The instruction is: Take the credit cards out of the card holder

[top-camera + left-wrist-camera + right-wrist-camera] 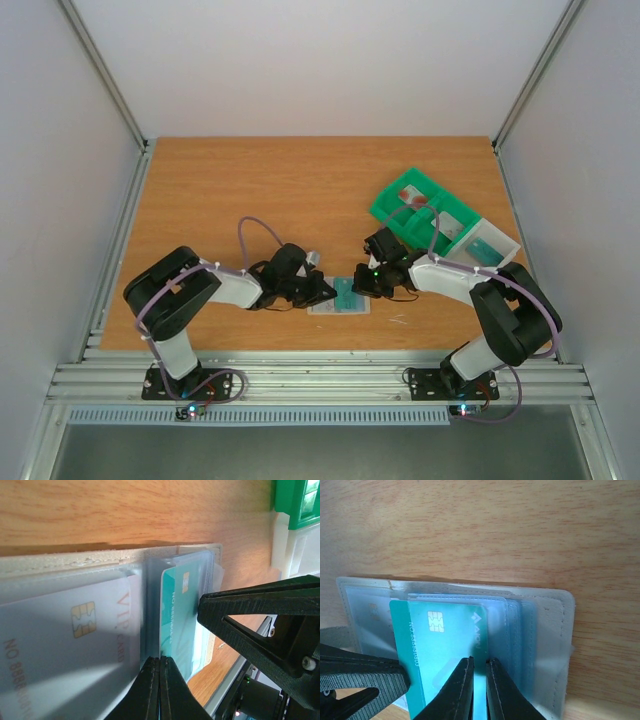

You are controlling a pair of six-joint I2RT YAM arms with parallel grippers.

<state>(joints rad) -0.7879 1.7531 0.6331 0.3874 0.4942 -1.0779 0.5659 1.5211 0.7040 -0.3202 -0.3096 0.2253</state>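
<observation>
The pale card holder (pixel 330 308) lies open on the table between both grippers, with clear sleeves fanned out. It also shows in the left wrist view (pixel 75 562) and the right wrist view (pixel 550 630). A teal credit card (pixel 440 640) with a gold chip sticks partly out of a sleeve; it also shows in the left wrist view (pixel 177 615). My right gripper (pixel 480 667) is slightly open over it. A whitish VIP card (pixel 65 645) sits inside a sleeve. My left gripper (pixel 160 662) is shut, its tips pinching the teal card's edge.
A bright green compartment tray (pixel 420 205) with small items and a white tray (pixel 488 245) holding a teal card stand at the right rear. Both arms meet over the holder near the table's front edge (pixel 300 345).
</observation>
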